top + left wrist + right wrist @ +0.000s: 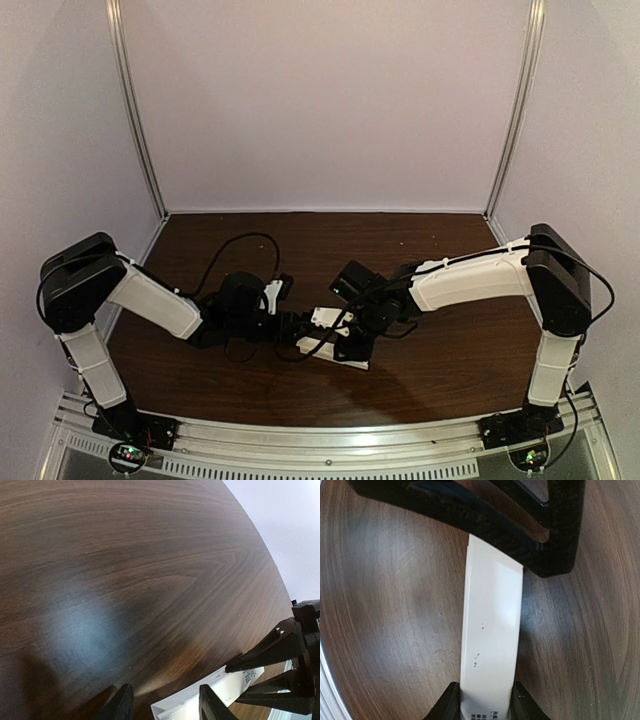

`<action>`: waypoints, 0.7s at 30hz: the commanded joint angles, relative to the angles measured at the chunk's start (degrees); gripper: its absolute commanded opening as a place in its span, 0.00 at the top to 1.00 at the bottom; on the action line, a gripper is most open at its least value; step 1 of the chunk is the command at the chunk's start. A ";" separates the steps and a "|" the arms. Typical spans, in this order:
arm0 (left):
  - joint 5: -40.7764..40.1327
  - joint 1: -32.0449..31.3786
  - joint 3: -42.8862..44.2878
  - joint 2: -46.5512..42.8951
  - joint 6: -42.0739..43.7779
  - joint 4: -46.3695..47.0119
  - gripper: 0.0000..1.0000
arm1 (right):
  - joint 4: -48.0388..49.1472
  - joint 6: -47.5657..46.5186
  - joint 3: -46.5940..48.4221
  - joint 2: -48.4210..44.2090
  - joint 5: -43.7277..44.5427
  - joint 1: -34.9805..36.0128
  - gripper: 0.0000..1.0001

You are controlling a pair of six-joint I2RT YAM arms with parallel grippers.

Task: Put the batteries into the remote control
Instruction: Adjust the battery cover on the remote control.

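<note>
The remote control [490,630] is a slim white bar with small print at its near end. My right gripper [485,702] is shut on its narrow edges at that near end. My left gripper [167,705] is open, and the remote's far end [225,690] lies between its fingers, clear of the left finger [122,702]. In the right wrist view the left gripper's black fingers [510,535] cross the remote's far end. In the top view both grippers, left [303,325] and right [347,335], meet at the remote [325,318] mid-table. The batteries are not in view.
The table is dark and wooden. Black cables [240,245] loop behind the left arm. White walls enclose the table. A metal rail [330,435] runs along the near edge.
</note>
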 commanded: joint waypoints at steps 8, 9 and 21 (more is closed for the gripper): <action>2.96 0.35 -2.89 -1.42 0.32 3.60 0.44 | -0.24 -0.29 -0.21 -0.65 0.14 0.34 0.60; 2.89 0.35 -2.89 -1.42 0.44 3.33 0.43 | -0.15 -0.33 -0.30 -0.83 0.00 0.34 0.60; 1.71 -1.49 -1.24 -1.04 3.02 -0.41 0.50 | -1.08 -0.68 0.22 -0.54 0.36 0.36 0.57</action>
